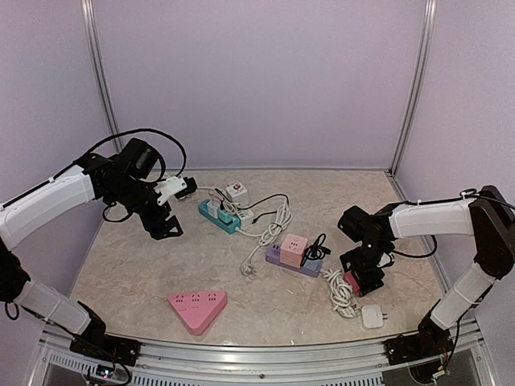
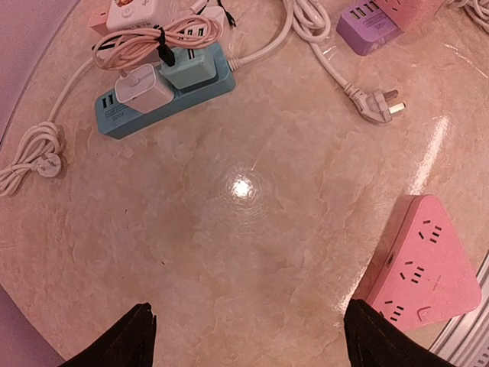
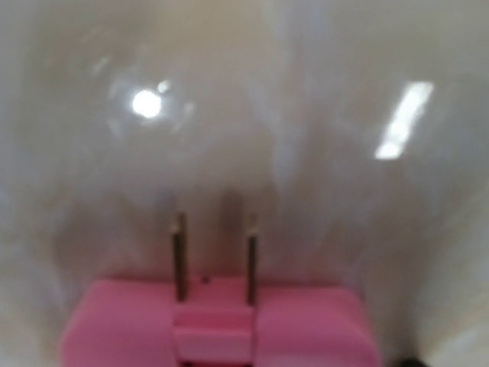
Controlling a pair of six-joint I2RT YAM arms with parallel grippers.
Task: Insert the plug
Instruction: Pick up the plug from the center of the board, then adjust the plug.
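Where the right gripper (image 1: 364,277) reaches down at the right of the top view, the pink plug (image 3: 221,325) fills the lower centre of its blurred wrist view. Its two prongs point up the frame over the marble table (image 1: 145,265). Whether the jaws clamp the plug cannot be told. The left gripper (image 2: 248,340), at upper left of the top view, has its jaws wide apart. A purple power strip (image 1: 294,264) lies at centre.

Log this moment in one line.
left fingers: open, empty | right fingers: at pink plug, grip unclear | pink plug: not inserted
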